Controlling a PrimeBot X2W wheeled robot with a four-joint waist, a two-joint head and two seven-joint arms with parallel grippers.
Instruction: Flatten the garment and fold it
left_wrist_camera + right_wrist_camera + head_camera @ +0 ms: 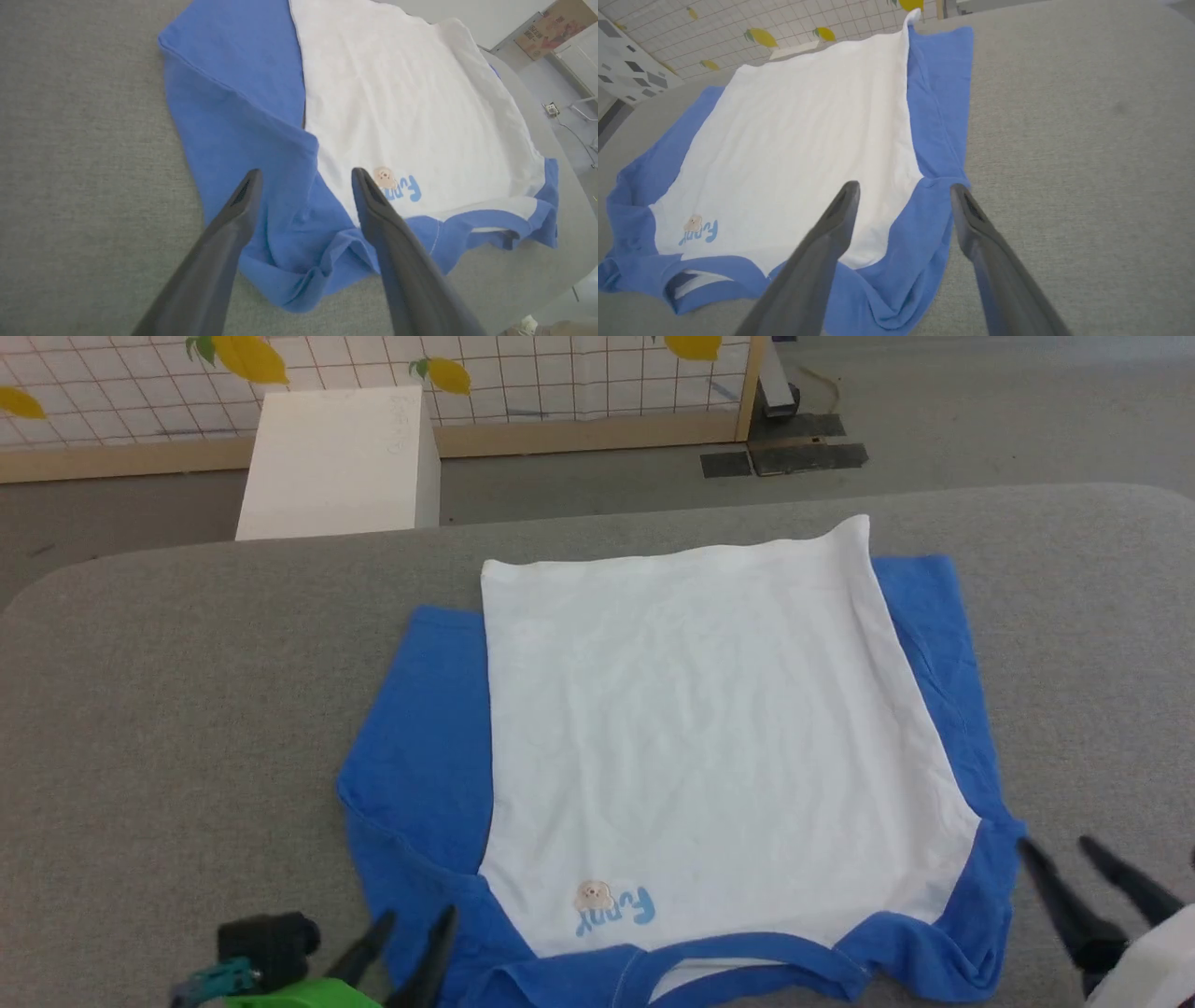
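- Shirt (709, 728) lies face up on the grey table (187, 709). The collar (738, 961) is at 6 o'clock, nearest the robot, and the hem at 12.
- The white body is spread flat with only light creases. The blue sleeves lie out to 9 and 3 o'clock. A small logo (616, 905) sits near the collar, toward 7.
- Left gripper (417, 915) is at about 7 o'clock of the shirt, fingers spread, holding nothing. In its wrist view the tips stand over the blue left shoulder.
- Right gripper (1055, 845) is at about 4 o'clock, also spread and empty. One finger is over the right shoulder and the other over bare table.
- Judged step: flattening is nearly done and the fold has not begun. Both near shoulder corners are rumpled, and the left one has a rolled-under edge.
- Next move, judged: bring each gripper down onto its shoulder corner and pinch both layers. Then either tug outward to clear the rumples or lift toward 12 o'clock to start the fold.
- Risk: a finger may catch only the top layer or the rolled edge, which would drag the body askew.
- Surroundings: a white box (336, 457) stands beyond the table at 11 o'clock, well apart. A lemon-print partition (560, 383) is behind it, and dark floor plates (794, 453) lie at 1 o'clock. I judge that none of these hinders the work.
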